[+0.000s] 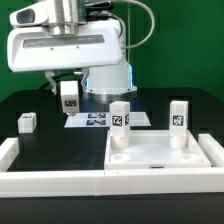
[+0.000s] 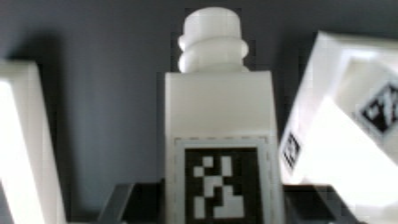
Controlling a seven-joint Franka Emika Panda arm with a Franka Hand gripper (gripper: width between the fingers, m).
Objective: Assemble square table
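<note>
Gripper: the two-finger gripper (image 1: 68, 92) under the arm's white head was partly closed, its jaws clamped on the sides of one short white block leg (image 1: 69, 97).
Held leg: upright and lifted clear of the black table (image 1: 45, 140), above its open part to the left of the white top. In the wrist view, the leg (image 2: 217, 110) filled the centre, with a black-and-white tag on its face and a rounded peg at one end.
Table top: the large white plastic square top (image 1: 150, 152) with a raised rim lay flat at the exterior view's right, near the front.
Standing legs: two white tagged legs stood upright at the top's far corners, one at the left (image 1: 120, 118) and one at the right (image 1: 178, 115).
Loose leg: a fourth small white block (image 1: 27, 122) rested on the table at the exterior view's left, well apart from the top.
Border rail: a long low white rail (image 1: 50, 182) ran along the front edge.
</note>
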